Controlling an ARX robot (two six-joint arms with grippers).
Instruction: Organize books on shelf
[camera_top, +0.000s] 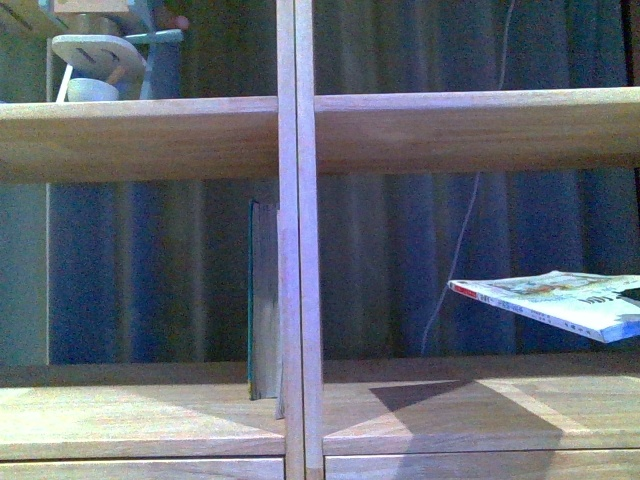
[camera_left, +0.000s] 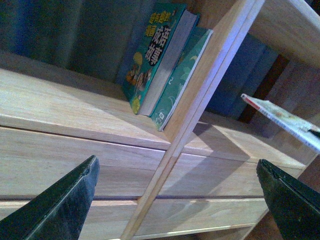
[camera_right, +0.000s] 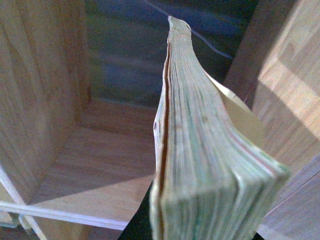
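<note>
Bookcase: light wood. An upright divider splits it into a left and a right compartment, with a thick plank above and a shelf board below.
Drawer fronts: plain wooden planks directly under the shelf board.
Paperback: in the air inside the right compartment, well above the board and touching no wood. It lies nearly flat with its free end towards the divider and a little higher. The cover is pale and printed, and the edge facing the front camera is red and white. It reaches in from the right edge of the front view, and its shadow lies on the board below.
Right fingers: clamped on the near end of the paperback. Only a dark sliver shows under the fanned page edges, which run up the middle of the right wrist view.
Green books: two of them, standing on the board of the left compartment. The thicker one has a cartoon and Chinese characters on its cover. The thinner one stands between it and the divider, leaning on the wood.
Left fingers: spread wide with nothing between them, low in front of the drawer fronts.
Curtain: dark, pleated, behind the open compartments.
Cord: thin and pale, hanging in front of the curtain on the right side.
Upper left shelf: a small wooden object; I cannot tell what it is.
</note>
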